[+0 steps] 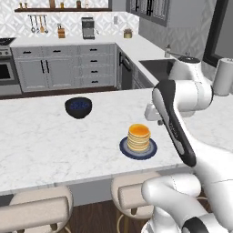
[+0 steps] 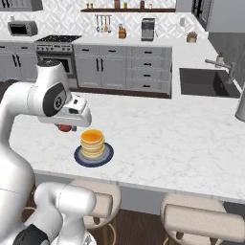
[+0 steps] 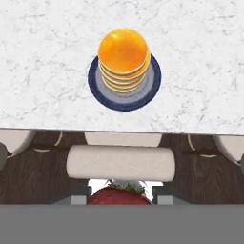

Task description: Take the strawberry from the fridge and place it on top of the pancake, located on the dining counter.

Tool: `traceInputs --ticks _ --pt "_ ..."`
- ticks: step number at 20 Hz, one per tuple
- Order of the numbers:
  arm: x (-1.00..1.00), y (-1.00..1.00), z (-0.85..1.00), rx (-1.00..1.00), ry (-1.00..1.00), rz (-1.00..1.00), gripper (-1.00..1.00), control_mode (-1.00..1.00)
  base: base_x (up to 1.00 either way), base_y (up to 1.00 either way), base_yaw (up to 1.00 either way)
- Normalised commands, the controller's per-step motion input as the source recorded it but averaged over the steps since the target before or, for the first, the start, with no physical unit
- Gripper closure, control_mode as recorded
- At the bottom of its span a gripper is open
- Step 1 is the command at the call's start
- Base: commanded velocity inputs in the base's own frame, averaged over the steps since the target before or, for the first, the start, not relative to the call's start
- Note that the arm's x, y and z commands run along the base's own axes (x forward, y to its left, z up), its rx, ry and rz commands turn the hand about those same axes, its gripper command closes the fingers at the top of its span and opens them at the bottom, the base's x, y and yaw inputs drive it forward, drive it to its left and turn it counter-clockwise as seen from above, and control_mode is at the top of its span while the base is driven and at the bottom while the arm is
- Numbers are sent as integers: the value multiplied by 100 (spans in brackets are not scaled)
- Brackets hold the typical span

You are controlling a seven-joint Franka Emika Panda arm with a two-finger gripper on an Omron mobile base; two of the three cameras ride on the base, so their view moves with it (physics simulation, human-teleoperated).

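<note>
red strawberry (image 3: 116,195) sits between the two dark finger tips at the bottom of the hand view, green leaves up; jaws closed down close on it, holding the berry and nothing else; in the right base view the same berry (image 2: 64,128) shows as a small red spot under the white hand, held in the air near the worktop's front edge, off to one side of the stack and not touching it; gripper (image 2: 65,127) hangs high, likely so the berry will clear the stack.

pancake (image 1: 139,137) stack, golden-tan, stands on a small dark blue plate (image 1: 124,149) near the front edge of the marble worktop (image 1: 41,136); close to the stools, so within the arm's reach from the base; its top is bare, no berry on it yet.

black bowl (image 1: 78,107) of blue berries sits further back on the worktop, well apart from the plate; no part in this job; round beige stool (image 3: 120,163) lies below the hand, between it and the stack in the hand view.

judgement: carry stage, fetching done, placing not yet done; hand needs to come forward over the stack, then lower before letting go; top is small and domed, so a round berry could roll off.
</note>
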Motion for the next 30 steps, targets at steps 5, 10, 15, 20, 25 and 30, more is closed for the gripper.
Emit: traceInputs --ticks 5,10,15,20,25,30 --pt "100 5 -56 -6 4 0 100 -100 0 0 0" --pt "100 0 -45 0 11 3 100 -100 0 0 0" --pt "100 3 -24 3 0 8 100 -100 0 0 0" --pt "84 7 -36 0 0 1 100 -100 0 0 0" --pt "24 0 -44 0 6 0 100 -100 0 0 0" --pt "-21 0 -23 0 2 0 100 -100 0 0 0"
